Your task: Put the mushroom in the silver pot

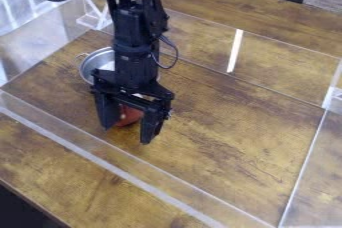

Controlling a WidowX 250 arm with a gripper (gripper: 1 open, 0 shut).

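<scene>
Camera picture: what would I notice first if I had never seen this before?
First, the big black gripper in the middle, pointing down with its jaws open on either side of a small reddish mushroom lying on the wooden table. Just behind it, partly hidden by the arm, sits a shiny silver pot. Clear plastic walls stand around the table.
</scene>
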